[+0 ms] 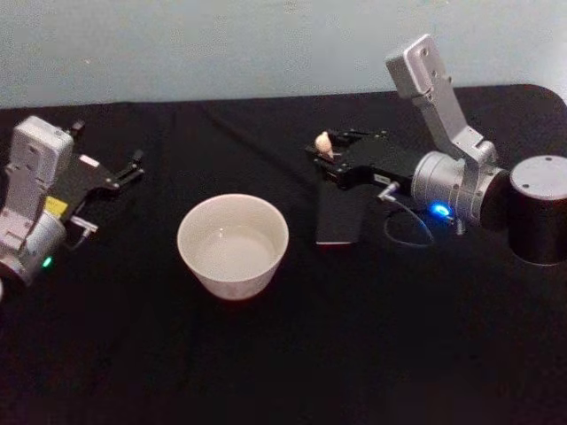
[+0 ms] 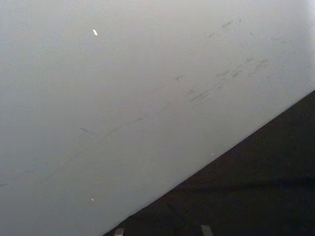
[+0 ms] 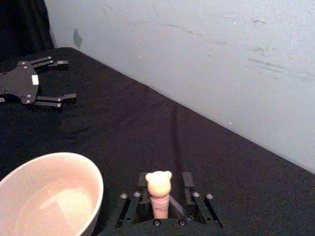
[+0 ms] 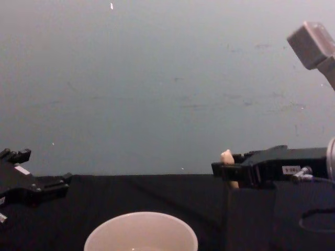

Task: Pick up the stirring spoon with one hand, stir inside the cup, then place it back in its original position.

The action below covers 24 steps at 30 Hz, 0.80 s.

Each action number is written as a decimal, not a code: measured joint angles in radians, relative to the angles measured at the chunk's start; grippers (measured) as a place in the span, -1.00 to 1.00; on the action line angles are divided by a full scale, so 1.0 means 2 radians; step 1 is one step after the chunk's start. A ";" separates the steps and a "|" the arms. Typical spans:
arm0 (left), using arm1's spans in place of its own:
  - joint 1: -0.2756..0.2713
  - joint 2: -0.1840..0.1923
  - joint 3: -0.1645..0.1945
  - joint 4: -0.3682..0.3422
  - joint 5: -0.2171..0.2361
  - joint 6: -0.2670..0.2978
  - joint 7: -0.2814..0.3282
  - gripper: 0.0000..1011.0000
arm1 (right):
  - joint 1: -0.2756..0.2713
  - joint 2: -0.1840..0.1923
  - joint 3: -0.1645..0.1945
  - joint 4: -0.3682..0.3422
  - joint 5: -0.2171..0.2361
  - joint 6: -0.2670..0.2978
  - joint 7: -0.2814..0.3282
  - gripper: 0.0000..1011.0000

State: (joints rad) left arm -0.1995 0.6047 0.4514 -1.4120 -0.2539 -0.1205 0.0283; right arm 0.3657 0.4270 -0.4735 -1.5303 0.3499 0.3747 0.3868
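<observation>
Head view, right of centre: the right tool (image 1: 321,156), partly open, is straddling the upright stirring spoon (image 1: 325,142) in its holder (image 1: 339,217), the cup (image 1: 232,283) sitting lower left of it, the spread left tool (image 1: 135,166) idling far left.

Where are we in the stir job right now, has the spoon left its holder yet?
Not yet; nothing looks done. The stirring spoon stands in the dark holder, handle up, with the right gripper around its handle; whether it grips firmly cannot be told. Lifting it, stirring in the cup and returning it remain. The left gripper rests open, far off to the left.
</observation>
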 joint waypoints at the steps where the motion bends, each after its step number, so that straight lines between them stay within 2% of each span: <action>1: 0.000 0.000 0.000 0.000 0.000 0.000 0.000 0.98 | 0.000 0.000 0.000 0.000 0.000 0.000 0.000 -0.12; 2: 0.000 0.000 0.000 0.000 0.000 0.000 0.000 0.98 | 0.000 0.000 0.000 0.000 0.000 0.000 0.000 -0.22; 4: 0.000 0.000 0.000 0.000 0.000 0.000 0.000 0.98 | 0.000 0.000 0.000 0.000 0.000 0.000 0.000 -0.29; 7: 0.000 0.000 0.000 0.000 0.000 0.000 0.000 0.98 | 0.000 0.000 0.000 0.000 0.000 0.000 0.000 -0.55; 18: 0.000 0.000 0.000 0.000 0.000 0.000 0.000 0.98 | -0.001 -0.001 0.002 0.000 0.002 0.000 0.001 -0.57; 24: 0.000 0.000 0.000 0.000 0.000 0.000 0.000 0.98 | -0.007 -0.003 0.013 -0.008 0.009 -0.001 -0.002 -0.57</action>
State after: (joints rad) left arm -0.1995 0.6047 0.4514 -1.4120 -0.2539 -0.1205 0.0283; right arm 0.3522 0.4210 -0.4476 -1.5467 0.3686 0.3729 0.3825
